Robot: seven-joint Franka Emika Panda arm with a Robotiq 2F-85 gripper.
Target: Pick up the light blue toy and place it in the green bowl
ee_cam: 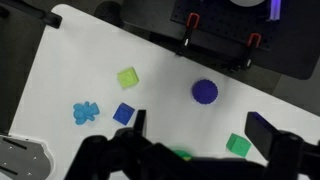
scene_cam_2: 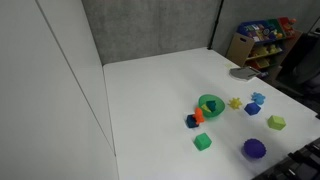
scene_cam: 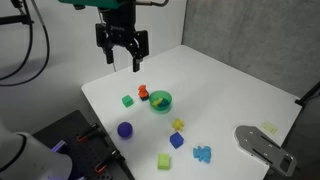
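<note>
The small light blue plastic toy (scene_cam: 203, 154), lumpy in outline, lies on the white table (scene_cam: 230, 90) near the dark blue cube (scene_cam: 177, 140), well apart from the shallow round bright green bowl (scene_cam: 167, 98). It is probably light, rigid and slick; grip across its narrow middle. The Robotiq gripper (scene_cam: 123, 62) hangs high, jaws spread, empty.

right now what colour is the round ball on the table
Purple; the round ball shows best in wrist view.

The light blue toy (scene_cam: 203, 154) is a small lumpy piece with stubby limbs, lying flat on the white table (scene_cam: 230, 90) near its edge, well apart from the green bowl (scene_cam: 160, 101), which is round, shallow, bright green and stands upright near the table's middle
</note>
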